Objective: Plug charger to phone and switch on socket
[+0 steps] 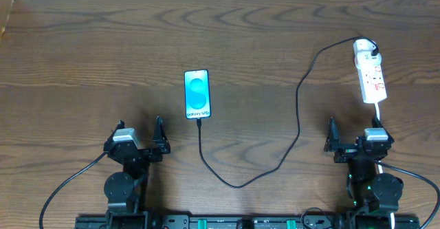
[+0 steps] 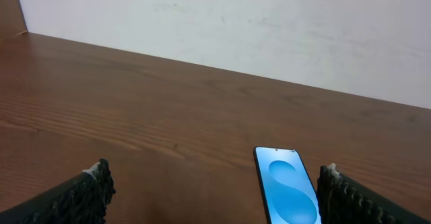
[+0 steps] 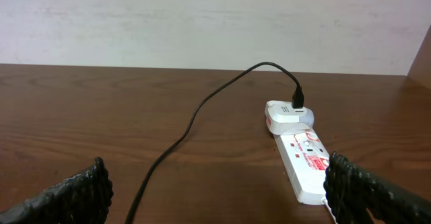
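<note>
Two pairs of jaws, left and right, stood wide apart and empty at the near edge of the tabletop. The charger ran from the near end of the phone to the socket, plug head seated there; whether its tip sat fully home, I could not tell. Probably only the switch remained, so the right jaws needed to reach forward and press it. The phone lay flat mid-tabletop, blue screen up.
</note>
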